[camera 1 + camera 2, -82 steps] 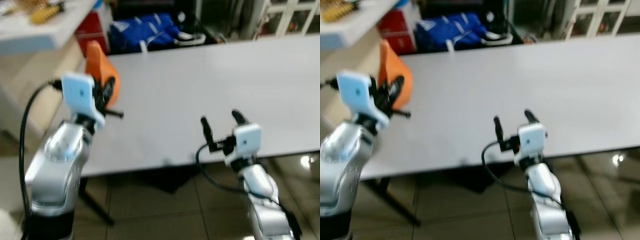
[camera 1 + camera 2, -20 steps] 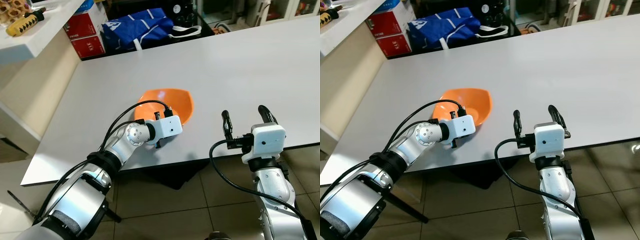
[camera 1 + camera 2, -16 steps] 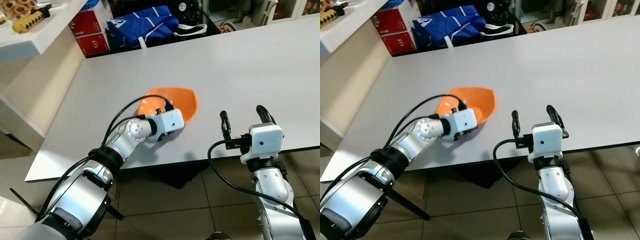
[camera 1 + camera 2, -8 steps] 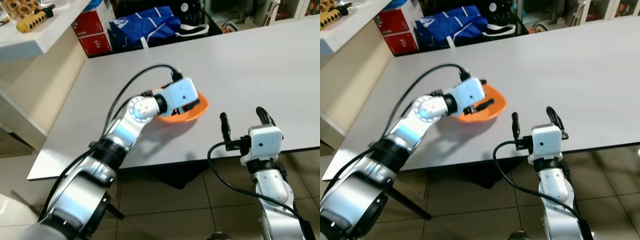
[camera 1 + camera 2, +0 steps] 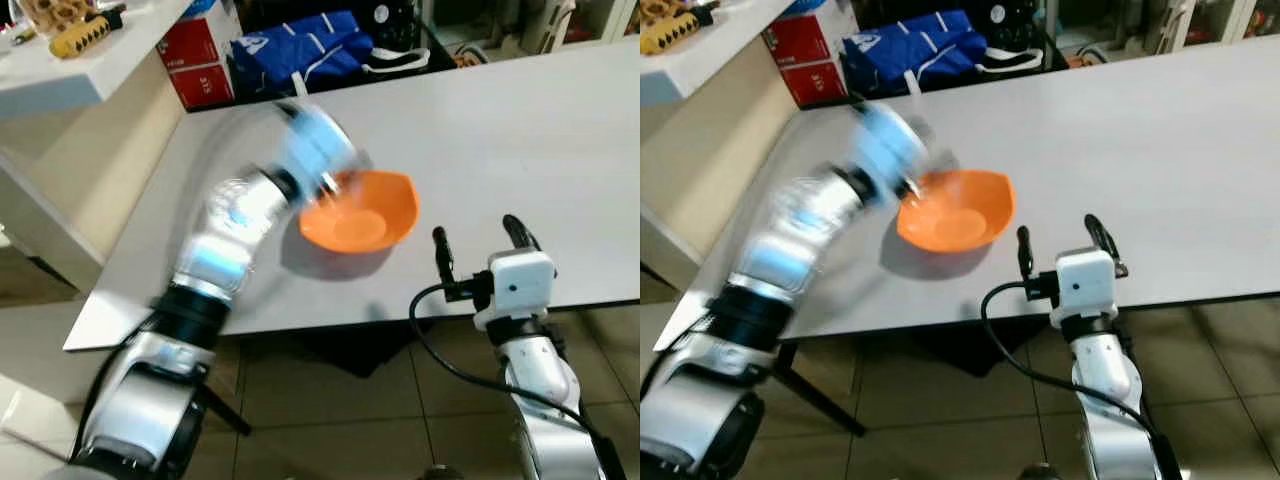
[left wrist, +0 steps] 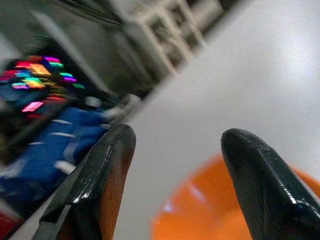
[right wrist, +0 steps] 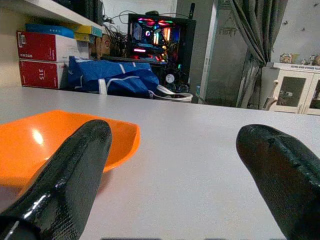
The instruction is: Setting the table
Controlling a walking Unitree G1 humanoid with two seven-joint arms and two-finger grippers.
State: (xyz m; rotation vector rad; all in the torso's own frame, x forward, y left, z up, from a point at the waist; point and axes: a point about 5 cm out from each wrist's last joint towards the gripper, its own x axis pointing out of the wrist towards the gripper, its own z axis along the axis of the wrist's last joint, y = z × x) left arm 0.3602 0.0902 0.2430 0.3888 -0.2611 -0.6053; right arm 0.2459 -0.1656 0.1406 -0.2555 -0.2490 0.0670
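Jaws apart above orange bowl (upright)

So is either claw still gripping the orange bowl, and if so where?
Nothing is held. The left claw is open above the orange bowl, which sits on the white table. The right claw is open at the table's near edge.

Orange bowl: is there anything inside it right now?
The bowl sits upright on the table, and the visible part of its inside looks empty. The blurred left gripper hangs over its far-left rim and hides that edge.
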